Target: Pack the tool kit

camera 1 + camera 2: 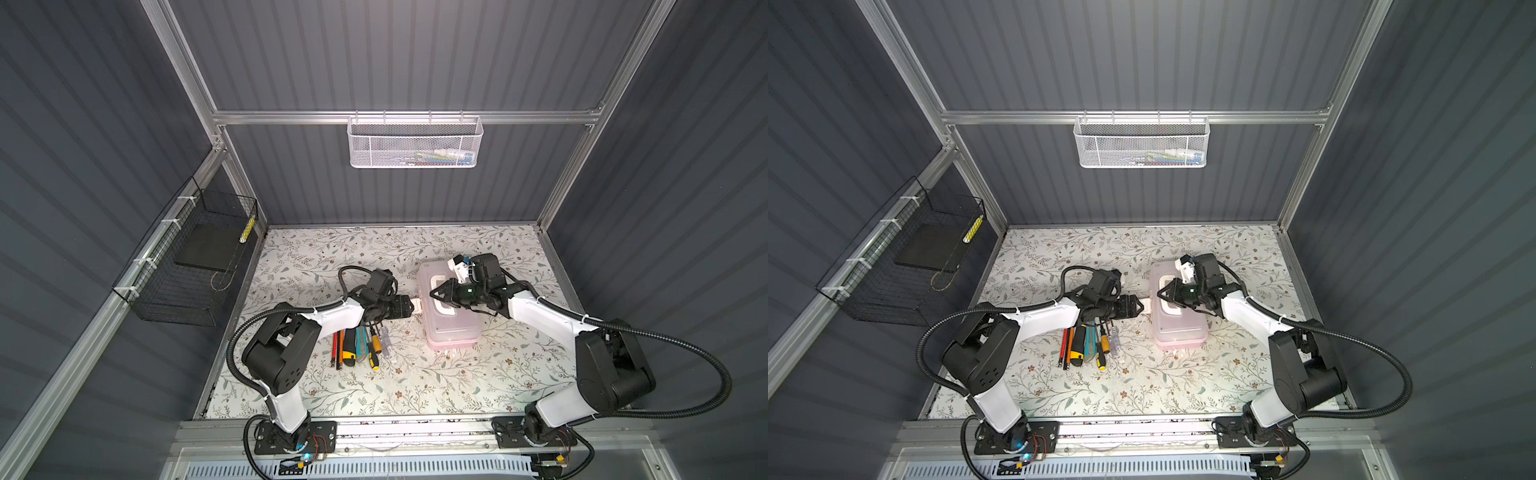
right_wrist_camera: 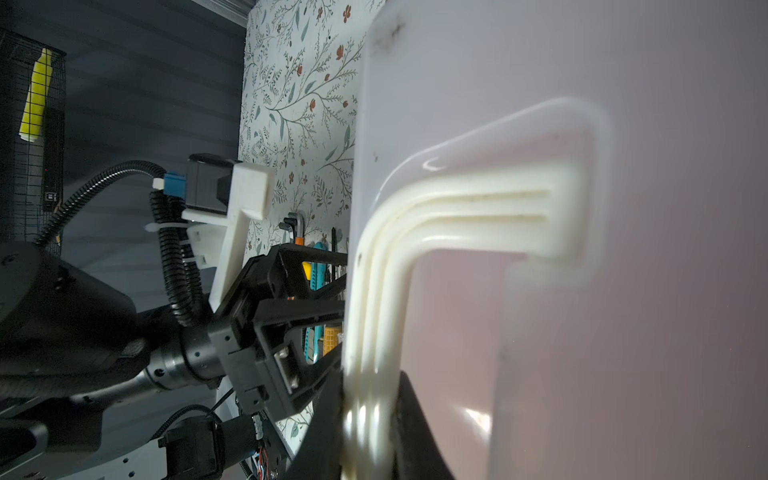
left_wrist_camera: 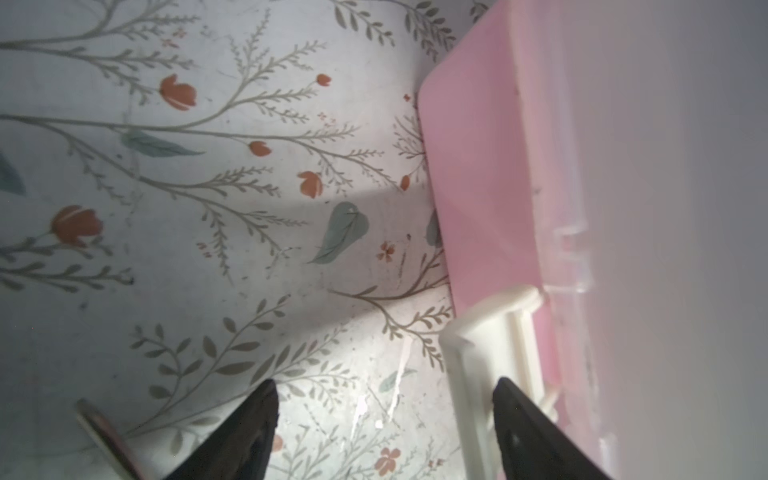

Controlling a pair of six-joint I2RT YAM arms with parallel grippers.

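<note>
One floral-printed tabletop (image 1: 374, 395) carries everything. Right of its middle sits the small pink plastic box with a frosted lid (image 1: 453, 328), lid down, long axis running back to front. A row of slim hand tools (image 1: 359, 343) lies just beside it toward the left edge. The right gripper (image 1: 434, 294) is clamped on the white lid handle (image 2: 457, 224). The left gripper (image 3: 384, 384), spread wide and grasping nothing, has the white latch (image 3: 490, 332) on the box's left-facing side between its fingers.

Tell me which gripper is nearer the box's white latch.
Left. The left gripper sits open at the white latch on the pink box's side, one finger right beside it. The right gripper is shut on the white handle atop the lid, farther off.
</note>
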